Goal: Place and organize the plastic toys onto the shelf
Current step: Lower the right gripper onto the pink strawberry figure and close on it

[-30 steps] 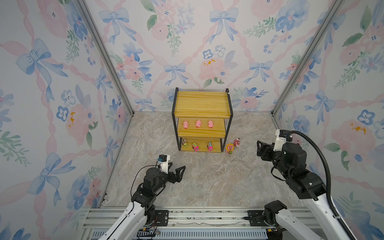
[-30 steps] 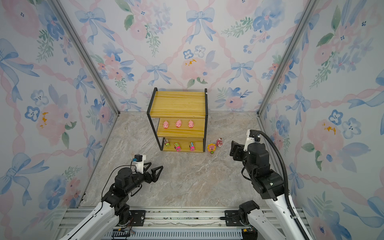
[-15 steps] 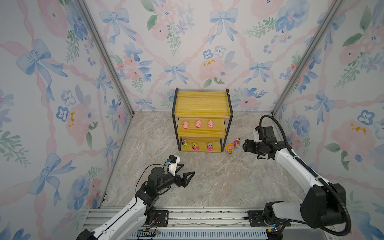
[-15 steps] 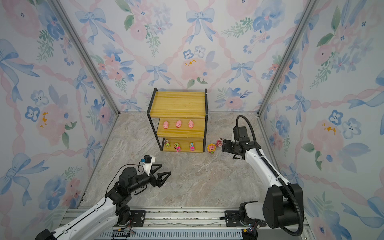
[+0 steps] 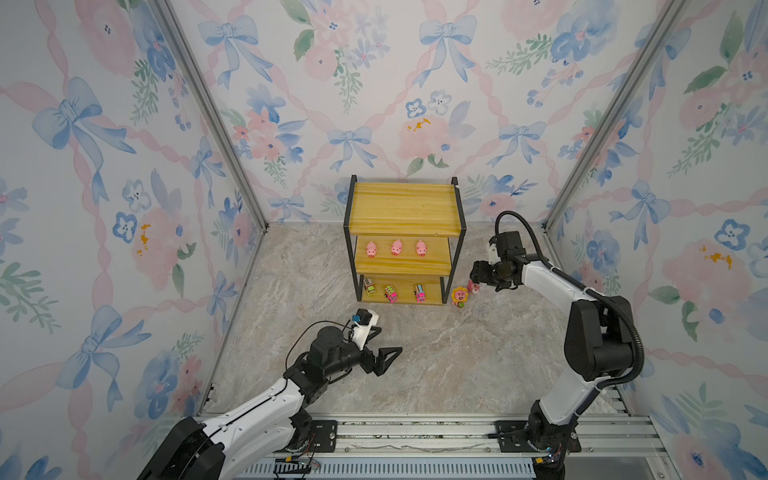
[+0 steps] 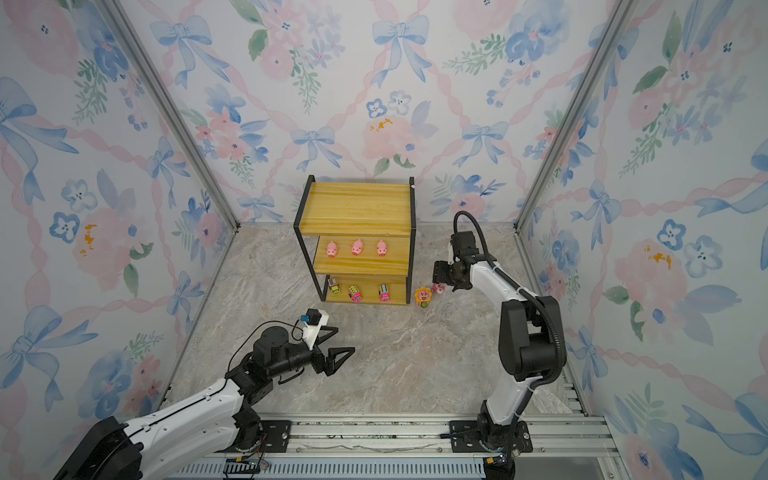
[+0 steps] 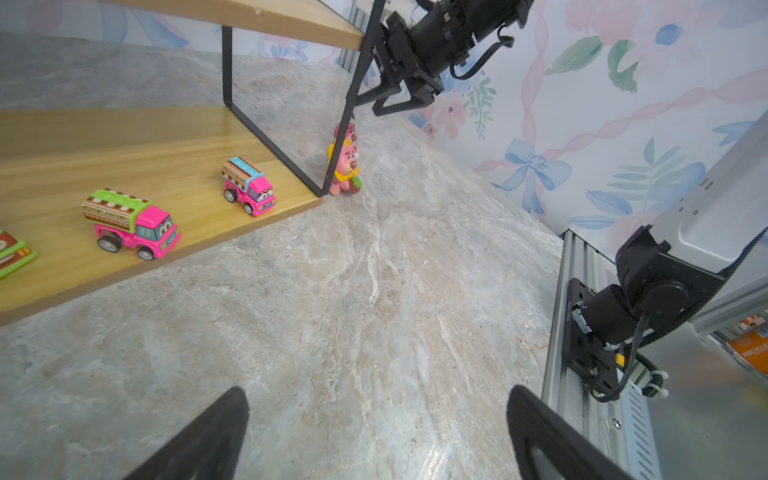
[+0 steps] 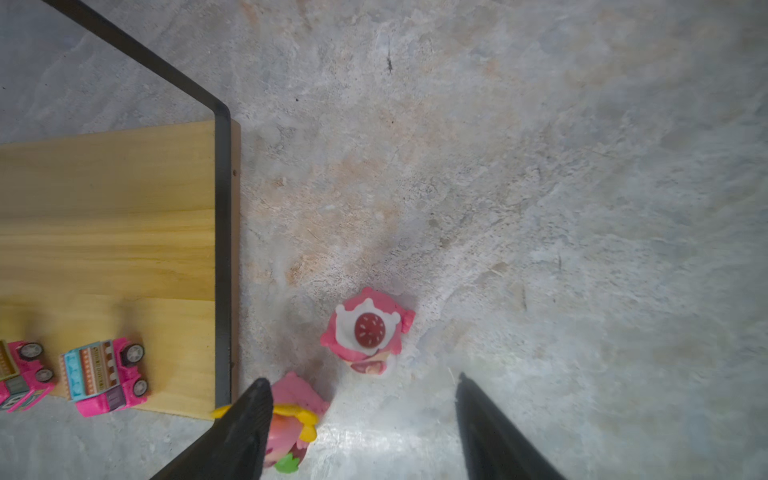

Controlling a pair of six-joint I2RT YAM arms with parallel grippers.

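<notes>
The right gripper (image 8: 363,384) has swung over a pink bear (image 8: 368,332) beside the shelf (image 5: 405,208), jaws apart and empty; a pickup seems next; the left gripper (image 7: 376,390) gapes, idle.

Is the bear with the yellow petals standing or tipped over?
Standing: the bear is upright on the tabletop, head above feet, beside the shelf.
</notes>
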